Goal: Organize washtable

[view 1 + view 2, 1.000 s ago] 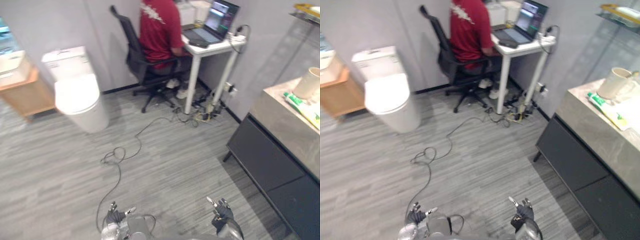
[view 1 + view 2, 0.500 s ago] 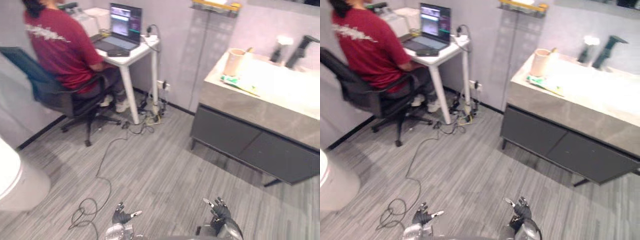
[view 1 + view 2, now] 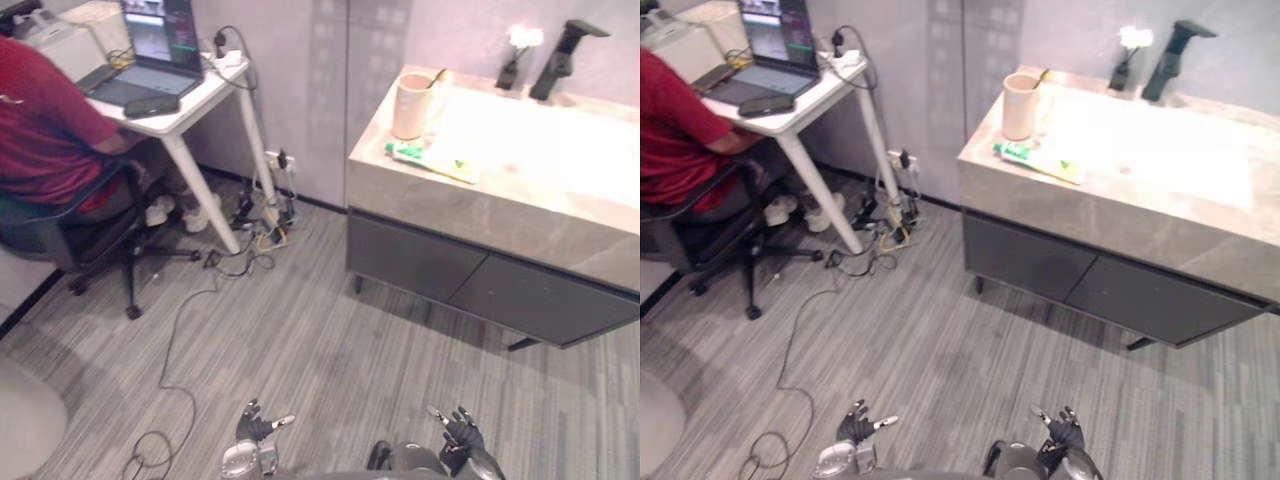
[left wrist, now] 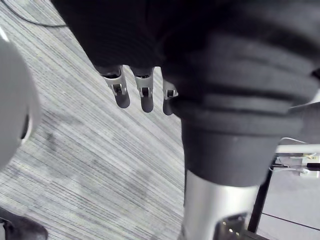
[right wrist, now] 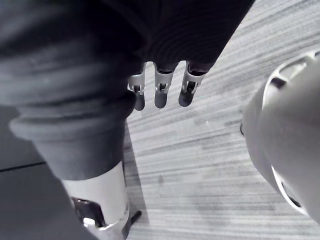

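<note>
Hands hang low before you, left hand (image 3: pixel 255 428) and right hand (image 3: pixel 460 435) apart, fingers (image 4: pixel 121 95) released and empty above the floor (image 3: pixel 330 340). Farther off, your tabletop (image 3: pixel 520 200) carries a cup (image 3: pixel 410 105) holding what may be a toothbrush (image 3: pixel 437 75), a green tube (image 3: pixel 432 162) lying just beside it.

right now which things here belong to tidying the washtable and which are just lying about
For the job: washtable, cup, tube, faucet.

Just about: desk, laptop, chair, person, floor cables.
</note>
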